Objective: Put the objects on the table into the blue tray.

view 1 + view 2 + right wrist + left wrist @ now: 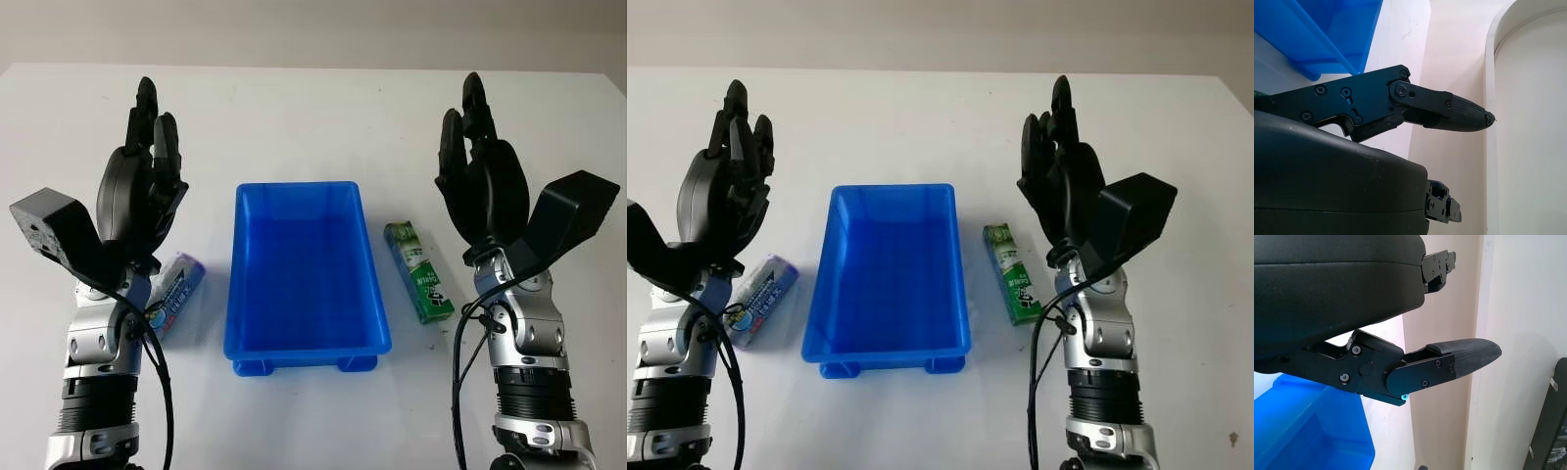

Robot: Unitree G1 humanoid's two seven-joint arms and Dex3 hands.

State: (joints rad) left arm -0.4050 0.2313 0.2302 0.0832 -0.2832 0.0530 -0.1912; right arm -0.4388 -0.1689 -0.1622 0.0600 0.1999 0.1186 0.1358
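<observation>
White tabletop (pixel 294 127) runs wide under everything, w/ a pale wall strip along the far edge; lots of bare surface front and back. Blue tray (pixel 245 294) sits dead centre btwn the arms, long axis pointing away from the robot, nothing in it yet, so task looks unstarted. Green-and-white carton (pixel 419 271) lies flat just beside the tray's right wall, angled to it, not touching; narrow white strip btwn them. Lavender wipes-type pack (pixel 762 286) (label too small to read) lies flat near the tray's left wall, angled, its near end partly hidden behind the left forearm. Layout prob. deliberate: one item per side, each w/in short reach of its own arm, tray as shared drop. Left hand (pixel 140 196) is raised above the table left of the tray, open, holding nothing, fingers pointing up/away; right hand (pixel 480 186) mirrors it right of the tray, also open and unloaded. Both read as a ready pose, clear of the objects. Room: approach from outside and above is free on both sides; tight spot is the gap btwn each item and the tray wall, esp. the carton's, so a finger going down on the tray side may nudge the rim. Tray walls are low, lift-over should be short.
</observation>
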